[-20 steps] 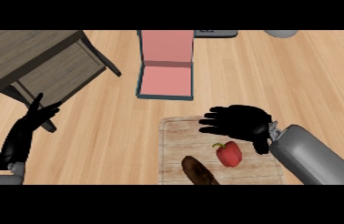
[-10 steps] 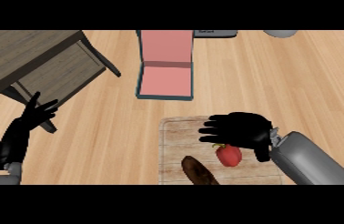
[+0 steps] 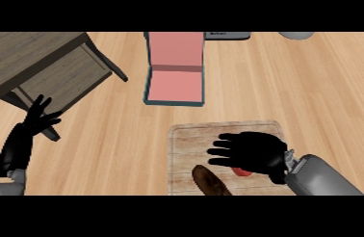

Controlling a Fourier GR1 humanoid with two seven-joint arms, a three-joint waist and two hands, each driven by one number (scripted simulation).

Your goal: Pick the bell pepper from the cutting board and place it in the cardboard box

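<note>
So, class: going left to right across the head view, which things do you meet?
Left robot hand → grey wooden table → open box with pink inside → brown item on the cutting board → right robot hand, covering most of the red bell pepper.

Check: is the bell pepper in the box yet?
No, the bell pepper sits on the cutting board under the right hand; the cardboard box holds nothing.

Red bell pepper (image 3: 241,172), seemingly on cutting board (image 3: 190,149)
</note>
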